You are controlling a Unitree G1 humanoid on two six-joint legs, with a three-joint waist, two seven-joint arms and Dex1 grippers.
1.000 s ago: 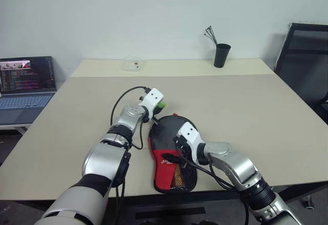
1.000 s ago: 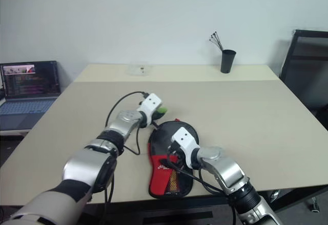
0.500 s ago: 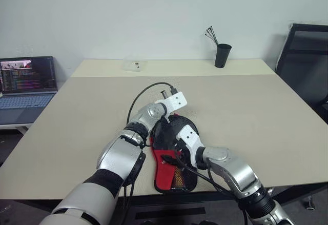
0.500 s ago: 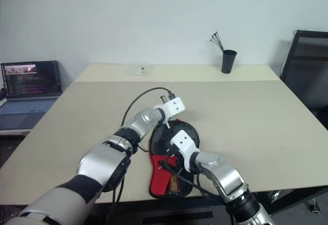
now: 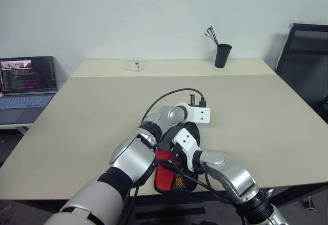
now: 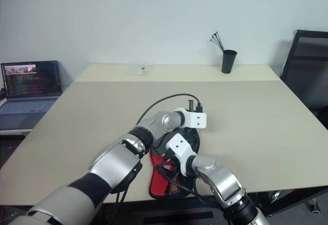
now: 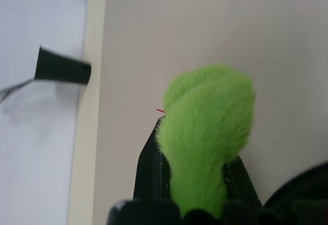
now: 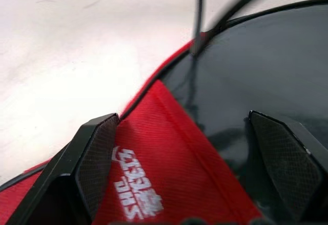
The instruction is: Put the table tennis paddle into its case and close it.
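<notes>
A laptop (image 5: 26, 84) sits far left. Above the surface (image 5: 82, 127), the left gripper (image 7: 197, 184) has its jaws pinching the green tag (image 7: 207, 127). The case (image 5: 169, 176) lies under the right gripper (image 8: 189, 168), jaws spread. A cup (image 5: 222, 55) holds sticks (image 5: 210, 34).

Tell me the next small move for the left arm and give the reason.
Probably keep drawing the fuzzy green tag around the round black end of the red-and-black fabric case. The left gripper is shut on the tag, and the right gripper stands open over the case's red panel to steady it.
</notes>
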